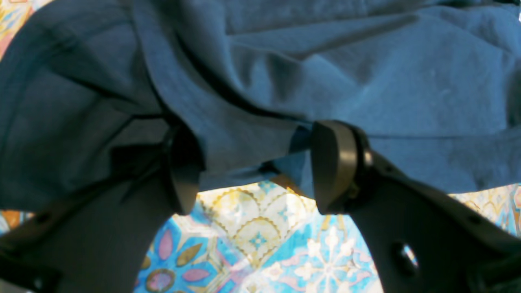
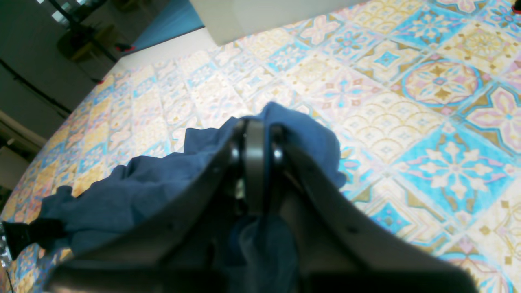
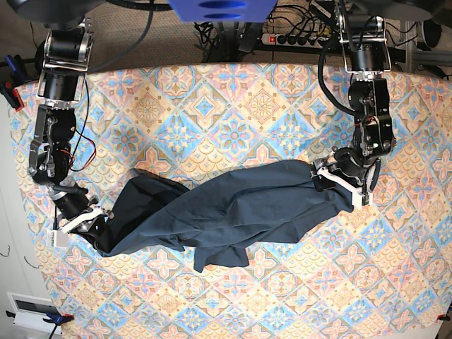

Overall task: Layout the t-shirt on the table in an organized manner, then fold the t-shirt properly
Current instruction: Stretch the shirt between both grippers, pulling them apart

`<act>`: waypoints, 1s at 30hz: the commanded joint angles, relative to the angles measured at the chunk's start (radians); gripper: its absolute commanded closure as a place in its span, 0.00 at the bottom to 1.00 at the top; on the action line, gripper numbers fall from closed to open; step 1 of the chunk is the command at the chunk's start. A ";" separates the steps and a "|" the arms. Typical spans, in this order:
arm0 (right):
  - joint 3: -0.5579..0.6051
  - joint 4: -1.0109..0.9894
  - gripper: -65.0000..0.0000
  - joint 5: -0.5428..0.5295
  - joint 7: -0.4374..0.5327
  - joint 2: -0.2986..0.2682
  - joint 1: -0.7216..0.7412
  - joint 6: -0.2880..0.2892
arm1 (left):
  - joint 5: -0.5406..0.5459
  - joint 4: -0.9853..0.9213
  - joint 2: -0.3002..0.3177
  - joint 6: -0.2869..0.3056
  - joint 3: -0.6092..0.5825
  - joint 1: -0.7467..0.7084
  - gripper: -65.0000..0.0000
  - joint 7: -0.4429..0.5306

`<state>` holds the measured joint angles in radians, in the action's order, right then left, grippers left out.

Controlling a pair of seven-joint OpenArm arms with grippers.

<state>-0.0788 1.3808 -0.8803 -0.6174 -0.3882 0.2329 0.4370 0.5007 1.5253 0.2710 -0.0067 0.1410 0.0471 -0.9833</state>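
Base view shows a power strip (image 3: pixel 295 39) and a tangle of cables (image 3: pixel 311 25) past the far edge of the worktop (image 3: pixel 233 92), with a small grey box (image 3: pixel 32 308) beside its near edge on the right arm's side; nothing but the two arms stands near the garment. The t-shirt (image 3: pixel 233 208) lies stretched across the middle of the patterned worktop in a long, rumpled band, dark navy, with deep folds and a loose flap hanging toward the near edge.

At one end the right end effector (image 3: pixel 90 219) sits at the shirt's corner. Its wrist view shows the jaws pressed together with navy cloth bunched around them and showing between the fingers (image 2: pixel 254 162), so it is pinching the t-shirt (image 2: pixel 134 195).

At the opposite end the left end effector (image 3: pixel 344 182) hangs above the worktop at the shirt's edge. Its wrist view shows the fingers (image 1: pixel 333 162) spread wide, with a fold of t-shirt (image 1: pixel 366 81) fabric draped between and over them and floral worktop (image 1: pixel 260 244) visible beneath. That fold is not gripped yet.
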 commanded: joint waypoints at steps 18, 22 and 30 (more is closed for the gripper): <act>-0.013 0.015 0.99 -0.020 0.029 -0.018 0.027 0.010 | 0.017 0.304 0.061 0.070 0.038 0.060 1.00 0.050; -0.011 0.024 0.99 -0.020 0.029 -0.018 0.026 0.010 | 0.106 0.409 0.067 0.093 0.180 0.069 1.00 -0.036; -0.008 0.082 0.99 -0.021 0.029 -0.018 0.018 0.012 | 0.296 0.433 0.110 0.096 0.444 0.096 1.00 -0.153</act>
<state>-0.0803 1.4418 -0.8822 -0.6178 -0.3878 0.2276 0.4419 0.7864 1.9450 0.3664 0.0860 0.5835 0.1299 -1.1564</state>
